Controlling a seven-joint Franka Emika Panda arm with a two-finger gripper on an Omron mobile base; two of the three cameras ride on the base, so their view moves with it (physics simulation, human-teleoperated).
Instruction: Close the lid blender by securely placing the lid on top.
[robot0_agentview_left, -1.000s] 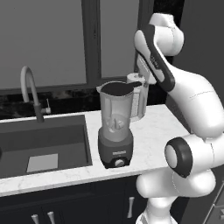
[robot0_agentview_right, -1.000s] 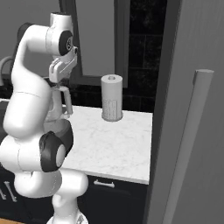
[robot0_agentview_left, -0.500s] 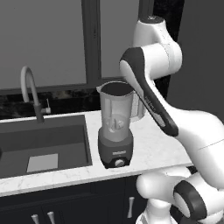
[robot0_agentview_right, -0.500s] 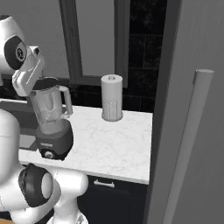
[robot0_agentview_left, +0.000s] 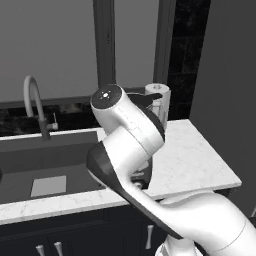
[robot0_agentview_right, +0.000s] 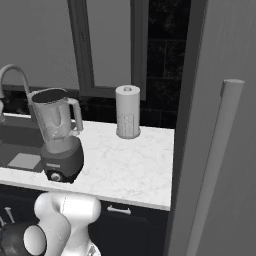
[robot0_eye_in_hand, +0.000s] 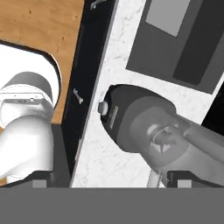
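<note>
I am looking at the blender (robot0_eye_in_hand: 151, 131) side-on, at a slant from the front – its dark base with the front knob sits under the clear jar, and I can see the blades at the bottom through the clear wall. In the right base view the blender (robot0_agentview_right: 57, 137) stands near the front edge of the tabletop (robot0_agentview_right: 130, 165), just beside the sink (robot0_agentview_right: 15, 150), with the paper towel roll (robot0_agentview_right: 128, 112) well apart toward the back edge. A dark round shape rests at the jar's mouth there; that is the lid.

My tool's tips barely rise at the bottom of the hand view, and I cannot tell from them whether the tool is open, closed, or holding anything. In the left base view my own arm covers most of the blender.

I judge this to be the retreat step – I have drawn back from the jar. The next move calls for staying clear of the jar, as the lid is already on it.
</note>
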